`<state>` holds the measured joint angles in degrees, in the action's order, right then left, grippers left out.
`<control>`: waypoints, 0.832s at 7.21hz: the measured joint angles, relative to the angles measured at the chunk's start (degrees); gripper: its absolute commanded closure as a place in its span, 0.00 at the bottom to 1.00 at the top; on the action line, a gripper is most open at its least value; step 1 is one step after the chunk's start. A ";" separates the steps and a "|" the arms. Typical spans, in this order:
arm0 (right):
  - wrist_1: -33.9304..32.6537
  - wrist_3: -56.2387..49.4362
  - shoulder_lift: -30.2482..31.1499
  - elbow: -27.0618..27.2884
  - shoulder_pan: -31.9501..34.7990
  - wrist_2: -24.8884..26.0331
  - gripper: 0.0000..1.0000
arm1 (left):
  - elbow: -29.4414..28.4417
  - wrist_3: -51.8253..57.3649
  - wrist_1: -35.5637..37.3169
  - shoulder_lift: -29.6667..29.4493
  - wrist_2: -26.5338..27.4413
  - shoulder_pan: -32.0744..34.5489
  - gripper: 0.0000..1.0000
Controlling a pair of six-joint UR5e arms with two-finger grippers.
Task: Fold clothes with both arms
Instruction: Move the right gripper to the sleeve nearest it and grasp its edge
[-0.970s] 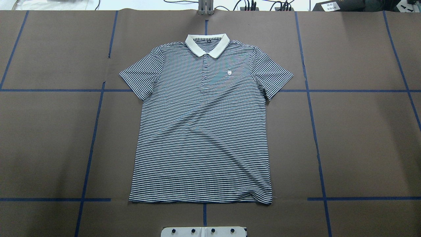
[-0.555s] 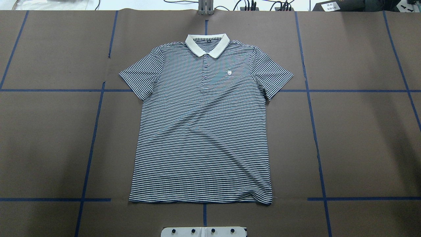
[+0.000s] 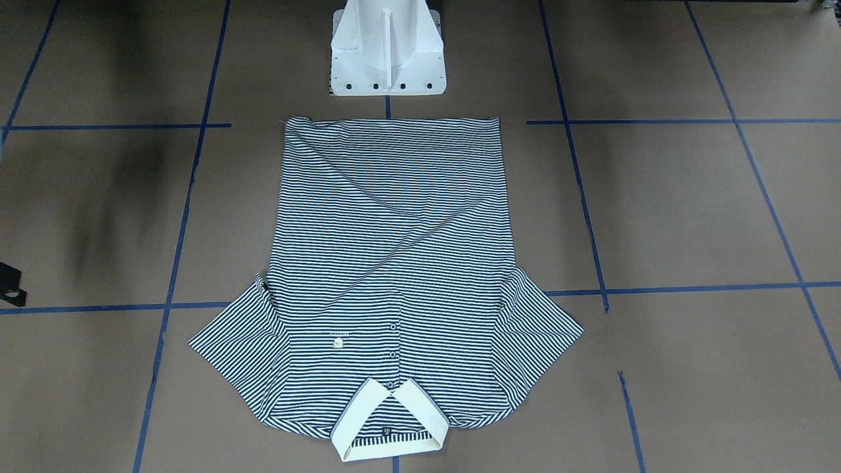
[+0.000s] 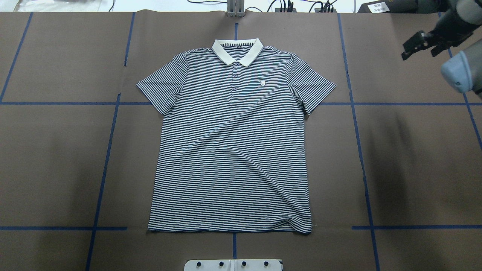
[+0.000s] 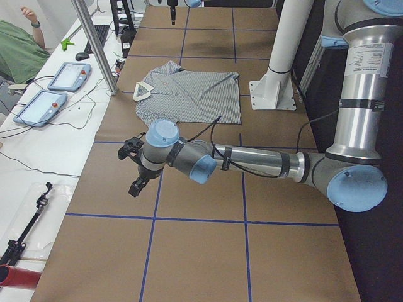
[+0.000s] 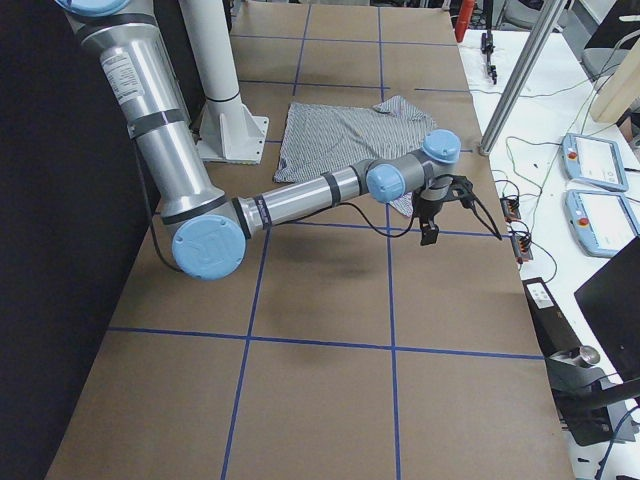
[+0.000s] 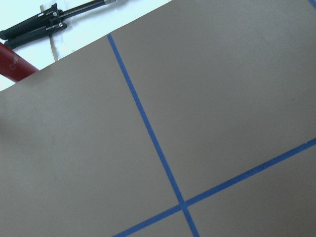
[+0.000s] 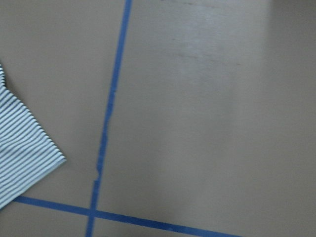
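The striped polo shirt (image 4: 229, 150) lies flat and face up in the middle of the brown table, cream collar (image 4: 237, 51) at the far end, both sleeves spread. It also shows in the front-facing view (image 3: 394, 249). My right gripper (image 4: 418, 52) hovers over the table's far right, well clear of the shirt, with its fingers apart and empty. The right wrist view shows only a sleeve tip (image 8: 19, 158). My left gripper (image 5: 135, 170) shows only in the exterior left view, above bare table left of the shirt. It is open.
The white pedestal base (image 3: 387, 52) stands just in front of the shirt's hem. Blue tape lines (image 4: 357, 150) grid the brown table cover. A side table beyond the far edge holds teach pendants (image 5: 63, 75) and cables, with a metal post (image 5: 94, 44) beside it.
My right arm and gripper have come into the overhead view at the top right. The shirt has not moved.
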<state>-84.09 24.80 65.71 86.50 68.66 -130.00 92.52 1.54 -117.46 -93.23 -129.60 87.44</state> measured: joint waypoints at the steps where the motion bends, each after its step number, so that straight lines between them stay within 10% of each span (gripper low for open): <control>1: 2.68 5.73 -2.12 -0.98 -3.48 0.46 0.00 | -1.66 -2.06 -1.95 -0.95 0.09 -1.34 0.00; 6: 27.78 19.78 -4.48 -13.69 -14.02 8.60 0.00 | -6.76 -6.55 -6.64 -3.67 0.17 -5.29 0.00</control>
<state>-56.31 44.58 61.23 72.81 54.64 -121.40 85.76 -5.01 -124.09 -96.90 -129.43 82.16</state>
